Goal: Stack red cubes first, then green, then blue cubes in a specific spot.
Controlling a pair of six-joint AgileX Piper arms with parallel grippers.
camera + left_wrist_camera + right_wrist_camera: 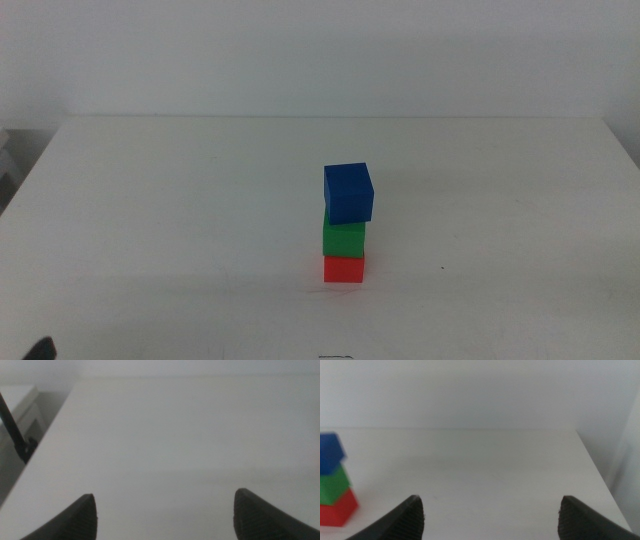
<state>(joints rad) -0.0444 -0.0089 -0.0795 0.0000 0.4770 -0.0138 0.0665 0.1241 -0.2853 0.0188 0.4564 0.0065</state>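
Both grippers are raised and empty: we see the left gripper (165,512) and right gripper (492,515) with jaws spread wide over the bare white table (150,200). Near centre, the red cube (344,269) carries the green cube (344,237), then the blue cube (349,192), twisted slightly; the wrist view crops them at nine o'clock.

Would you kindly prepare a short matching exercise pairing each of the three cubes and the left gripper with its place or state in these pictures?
Things:
1. red cube
2. green cube
3. blue cube
4. left gripper

Places or states:
A. top of the stack, turned slightly askew
B. open over the bare table, no cube between its jaws
C. bottom of the stack, resting on the table
D. middle of the stack

Pairs: 1-C, 2-D, 3-A, 4-B
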